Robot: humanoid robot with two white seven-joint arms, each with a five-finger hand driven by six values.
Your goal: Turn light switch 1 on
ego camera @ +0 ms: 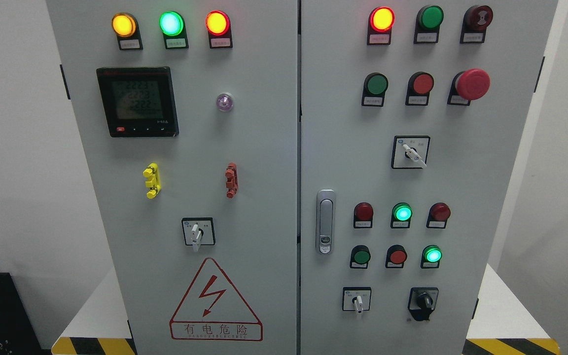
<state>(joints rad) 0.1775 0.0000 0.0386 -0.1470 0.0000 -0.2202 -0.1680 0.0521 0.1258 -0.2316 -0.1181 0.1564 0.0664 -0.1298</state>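
Neither of my hands shows in the head view. A grey two-door control cabinet [264, 148] fills the picture. On its right door a green push button [376, 84], a red push button [421, 84] and a red mushroom stop button [472, 84] form a row. Below them sits a white rotary selector [410, 153]. Lower down are a green button [361, 256], a red button [397, 256] and a lit green button [432, 255]. Under these sit a small white selector [357, 300] and a black knob [423, 301]. The labels are too small to read, so I cannot tell which control is switch 1.
The left door carries lit yellow [124, 25], green [171, 23] and red [217, 22] lamps, a digital meter [137, 101], a selector [197, 231] and a red hazard triangle [215, 301]. A lit red lamp [381, 18] tops the right door, well above its latch handle [325, 222].
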